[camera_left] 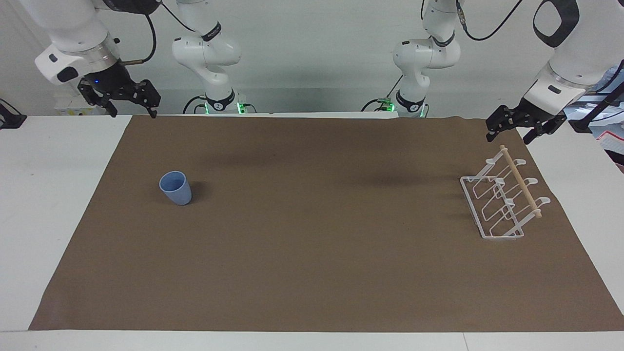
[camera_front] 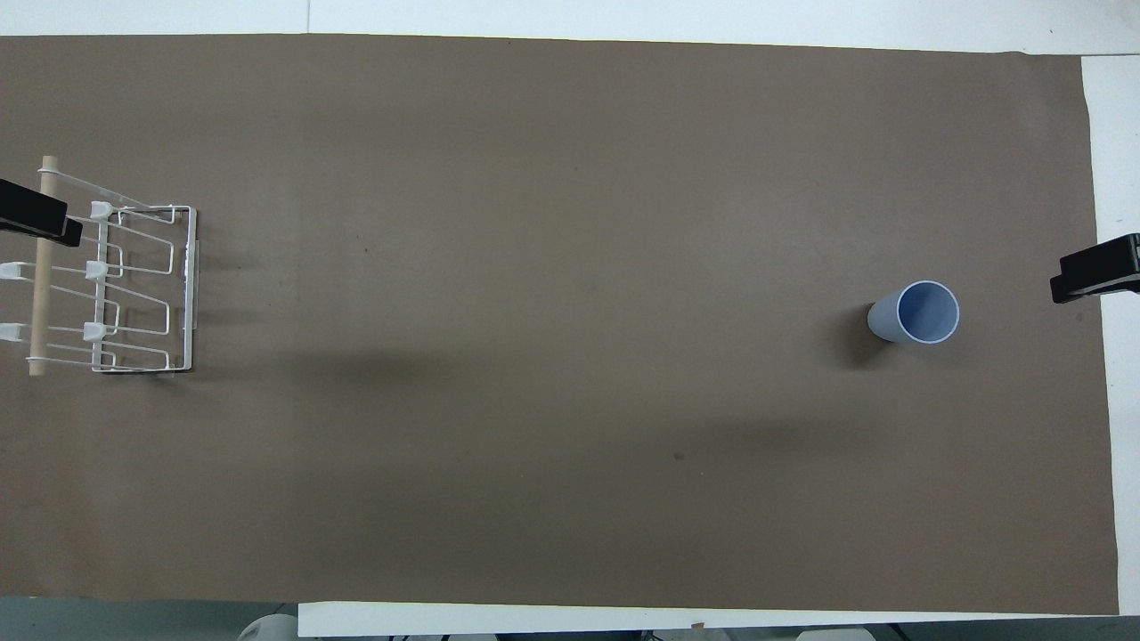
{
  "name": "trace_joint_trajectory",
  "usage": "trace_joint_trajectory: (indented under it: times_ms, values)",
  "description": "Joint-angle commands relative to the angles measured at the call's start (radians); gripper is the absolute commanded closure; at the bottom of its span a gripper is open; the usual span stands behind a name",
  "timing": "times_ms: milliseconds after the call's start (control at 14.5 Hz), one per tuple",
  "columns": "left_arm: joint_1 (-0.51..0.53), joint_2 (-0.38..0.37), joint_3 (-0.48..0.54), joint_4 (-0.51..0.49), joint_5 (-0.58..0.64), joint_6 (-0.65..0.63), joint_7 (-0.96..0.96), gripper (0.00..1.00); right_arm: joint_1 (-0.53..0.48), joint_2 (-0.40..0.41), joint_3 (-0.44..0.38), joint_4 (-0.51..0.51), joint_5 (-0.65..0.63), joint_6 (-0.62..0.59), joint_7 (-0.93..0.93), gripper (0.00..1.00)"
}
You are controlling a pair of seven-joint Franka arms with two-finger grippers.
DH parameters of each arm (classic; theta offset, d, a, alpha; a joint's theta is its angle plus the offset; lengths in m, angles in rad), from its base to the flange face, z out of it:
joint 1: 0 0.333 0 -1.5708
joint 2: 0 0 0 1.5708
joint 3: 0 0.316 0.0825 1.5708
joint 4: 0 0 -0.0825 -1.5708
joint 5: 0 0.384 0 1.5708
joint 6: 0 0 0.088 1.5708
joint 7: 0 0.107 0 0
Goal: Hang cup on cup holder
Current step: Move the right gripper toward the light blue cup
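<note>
Start at the robots' end, along the top of the facing view. Your right tool (camera_left: 131,109) hangs in the air at the upper left of that frame, over the bench (camera_left: 58,195) edge where the brown mat (camera_left: 312,273) begins. Its fingers stand apart and hold nothing. Your left tool (camera_left: 509,132) hangs at the upper right of the frame, just above the upper end of the cup holder's wooden dowel (camera_left: 520,181). Its fingers are parted too, and empty.

Next out from the robots comes the cup (camera_left: 176,187), in the left half of the facing view, just below the frame's middle height. It stands upright on the mat with its wider rim up, so its long axis runs vertical, and its open mouth shows in the overhead view (camera_front: 926,312). It lies below and slightly to the right of your right tool in the facing view, and well apart from the left one. So the right arm looks to be the one for the pick.

The cup holder (camera_left: 502,204) sits at the right of the same frame, at the left arm's end of the mat and well apart from the cup. Its dowel runs away from the robots, and its looped prongs slant upward. Nothing hangs on it yet. I judge that the carry must cross nearly the whole mat.
</note>
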Motion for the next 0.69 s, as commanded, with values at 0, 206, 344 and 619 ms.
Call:
trace_joint_trajectory:
  times_ms: [0,206,344,619]
  values:
    - [0.008,-0.006,-0.013,0.018,0.009,-0.025,-0.001,0.0,-0.002,-0.001,-0.002,0.008,0.018,-0.006,0.008,0.0]
    - [0.008,-0.022,-0.013,0.018,0.009,-0.027,-0.002,0.0,0.004,-0.006,-0.002,-0.009,0.011,0.014,0.009,0.0]
    - [0.008,-0.027,-0.013,0.015,0.009,-0.027,-0.004,0.0,0.007,-0.023,0.001,-0.048,0.006,0.055,-0.021,0.0]
    - [0.005,-0.039,-0.018,0.0,0.014,-0.031,-0.001,0.0,-0.037,-0.06,-0.007,-0.342,0.02,0.389,-0.246,0.0]
